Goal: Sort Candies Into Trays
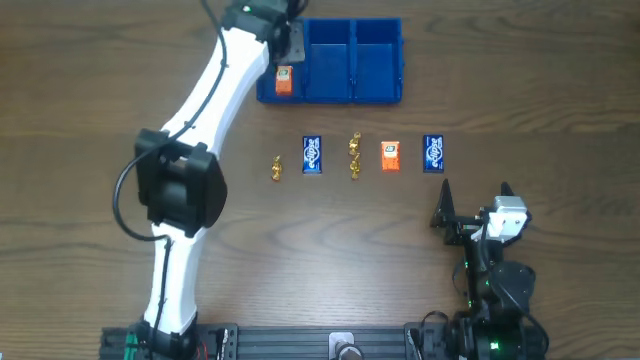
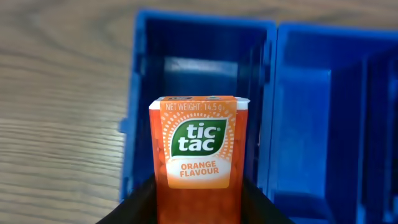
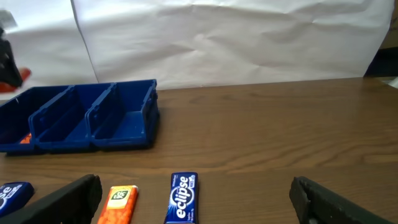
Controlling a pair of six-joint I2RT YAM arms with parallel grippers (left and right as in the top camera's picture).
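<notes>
Bench [image 1: 80, 80]: tray [image 1: 352, 95] at rear; before it, left to right, wrapped candy [image 1: 277, 168], gum pack [image 1: 312, 154], candy pair [image 1: 355, 146] one behind the other, mint box [image 1: 390, 155], second gum pack [image 1: 433, 153]; second mint box [image 2: 199, 149] in left tool [image 2: 199, 211] over tray's left compartment.

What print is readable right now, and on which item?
"NET WEIGHT: 14.5 g": top edge of the orange candy box in the left gripper.
"tic tac": green logo on the same box.
"ORANGE FLAVOUR": below that logo.
"eclipse": blue mint pack.
Too small or cut off to read: second orange box, other blue pack.
</notes>
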